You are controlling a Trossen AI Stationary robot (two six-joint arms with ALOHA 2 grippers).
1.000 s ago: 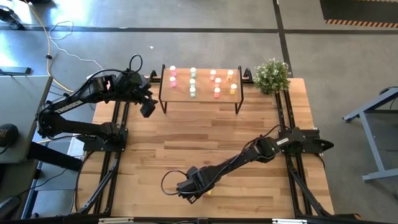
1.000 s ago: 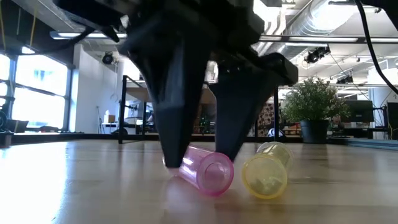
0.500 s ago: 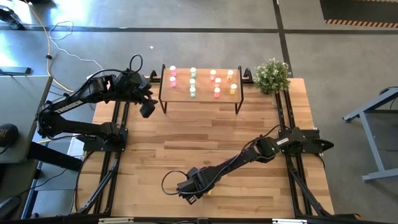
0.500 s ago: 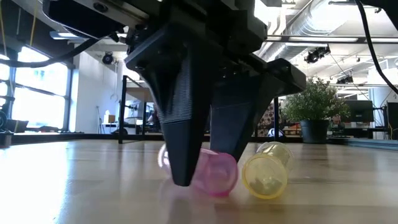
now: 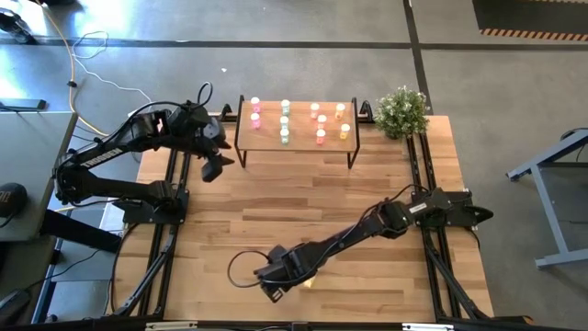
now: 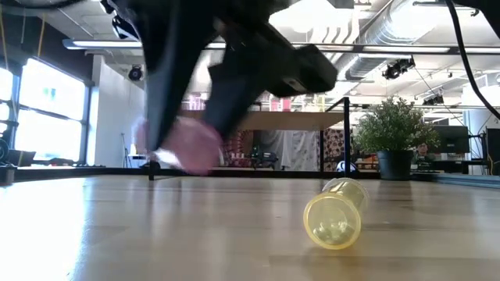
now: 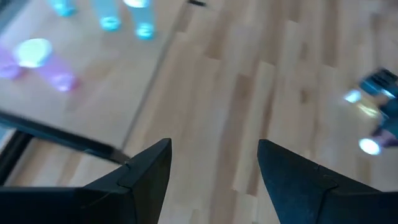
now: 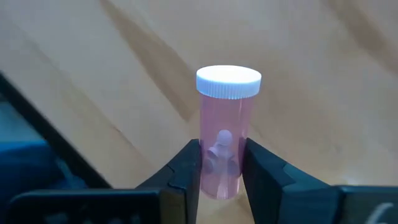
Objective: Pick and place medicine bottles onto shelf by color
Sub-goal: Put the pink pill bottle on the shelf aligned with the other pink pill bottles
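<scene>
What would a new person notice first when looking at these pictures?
Probably the right tool at the table's near edge, shut on a pink bottle with a white cap and holding it clear of the wood. Next, a yellow bottle lying on its side alone on the table. At the far edge, the shelf carries bottles in colour groups, with the left tool open beside it.

Even, bright overhead light covers the tabletop (image 5: pixel 303 202) in the high view, with only soft, short shadows under the shelf (image 5: pixel 296 138). In the low view, big windows (image 6: pixel 47 117) left of the yellow bottle (image 6: pixel 334 217) glare white, and the pink bottle (image 6: pixel 190 148) above the wood is motion-smeared. The left wrist view is blurred throughout.
</scene>
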